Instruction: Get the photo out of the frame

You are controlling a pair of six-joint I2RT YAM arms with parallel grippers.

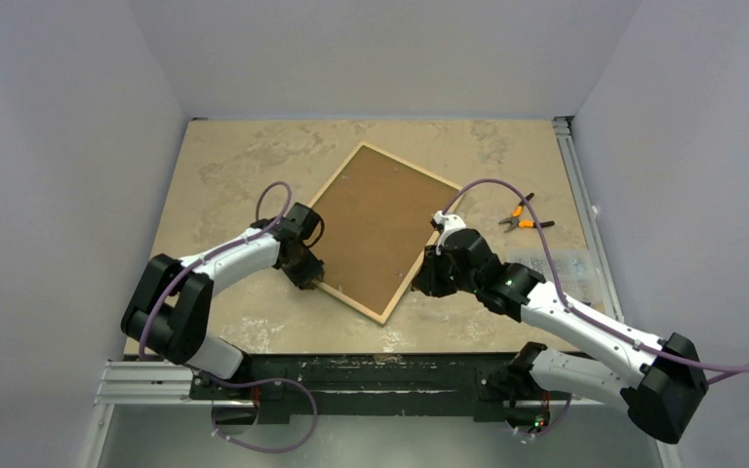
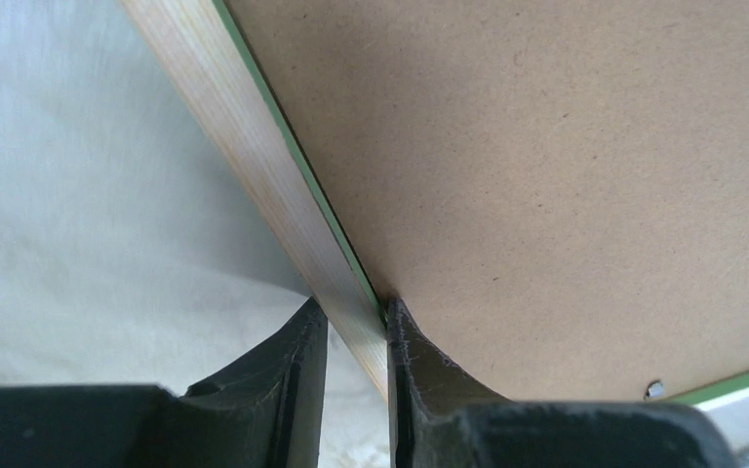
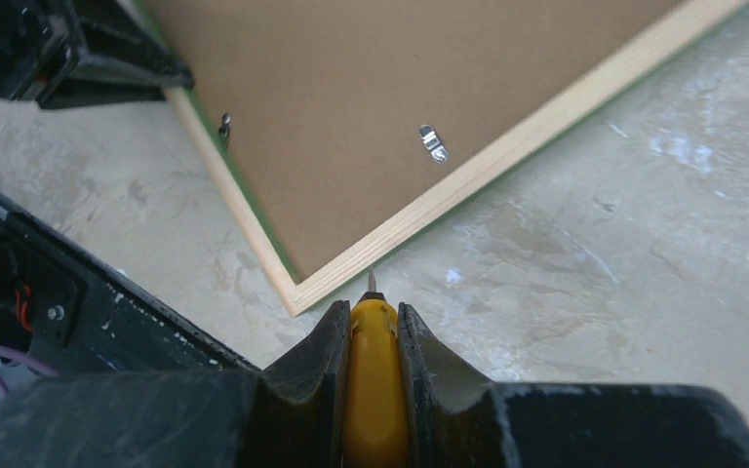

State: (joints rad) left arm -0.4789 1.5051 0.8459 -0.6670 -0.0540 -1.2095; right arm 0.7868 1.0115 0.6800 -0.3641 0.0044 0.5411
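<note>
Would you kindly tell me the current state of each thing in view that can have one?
frame: face down on the table, back up.
photo: still in the frame, brown back showing.
left gripper: closed on the frame's wooden edge.
right gripper: closed on a yellow-handled screwdriver, tip pointing at the frame's edge.
pliers: lying on the table, unheld.

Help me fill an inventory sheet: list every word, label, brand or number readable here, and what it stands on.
None can be read. The frame, the photo's fibreboard back, the yellow-handled tool and the pliers show no lettering; the clear box is too blurred to tell.
</note>
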